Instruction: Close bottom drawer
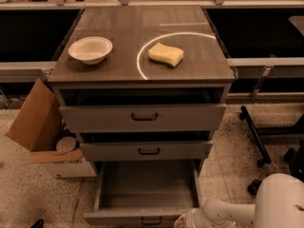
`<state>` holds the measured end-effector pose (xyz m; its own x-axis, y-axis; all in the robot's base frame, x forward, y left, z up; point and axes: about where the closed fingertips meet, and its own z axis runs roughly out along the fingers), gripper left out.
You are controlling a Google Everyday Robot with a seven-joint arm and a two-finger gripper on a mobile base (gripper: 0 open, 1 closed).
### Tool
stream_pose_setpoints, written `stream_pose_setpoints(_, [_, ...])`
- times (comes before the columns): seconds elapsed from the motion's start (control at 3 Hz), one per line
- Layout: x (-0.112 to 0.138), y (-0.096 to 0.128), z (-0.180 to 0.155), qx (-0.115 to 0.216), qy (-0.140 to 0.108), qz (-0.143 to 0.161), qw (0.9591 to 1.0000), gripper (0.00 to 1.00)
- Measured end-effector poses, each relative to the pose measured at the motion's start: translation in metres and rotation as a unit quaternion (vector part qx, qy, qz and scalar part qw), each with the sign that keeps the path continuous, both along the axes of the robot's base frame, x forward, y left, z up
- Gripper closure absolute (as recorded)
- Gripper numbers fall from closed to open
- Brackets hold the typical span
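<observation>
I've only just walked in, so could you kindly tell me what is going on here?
A robot arm reaches in from the lower right, with its gripper low beside the front panel of the bottom drawer. That drawer stands pulled far out and looks empty, so closing it is not yet done. On the cabinet top sit a white bowl and a yellow sponge.
</observation>
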<state>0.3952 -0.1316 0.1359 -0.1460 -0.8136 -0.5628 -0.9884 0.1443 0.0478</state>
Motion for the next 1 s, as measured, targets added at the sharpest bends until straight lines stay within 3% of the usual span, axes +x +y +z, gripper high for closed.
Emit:
stream_pose_setpoints(0.33, [0.017,0.0,-0.008,-0.005,-0.024,-0.008,0.9997,1.0])
stream_pose_setpoints(0.67, [0.024,0.0,-0.009,-0.003,-0.029,-0.014,0.9995,1.0])
stream_pose_setpoints(1.0, [0.055,-0.004,-0.021,0.018,-0.033,-0.028,0.9989,1.0])
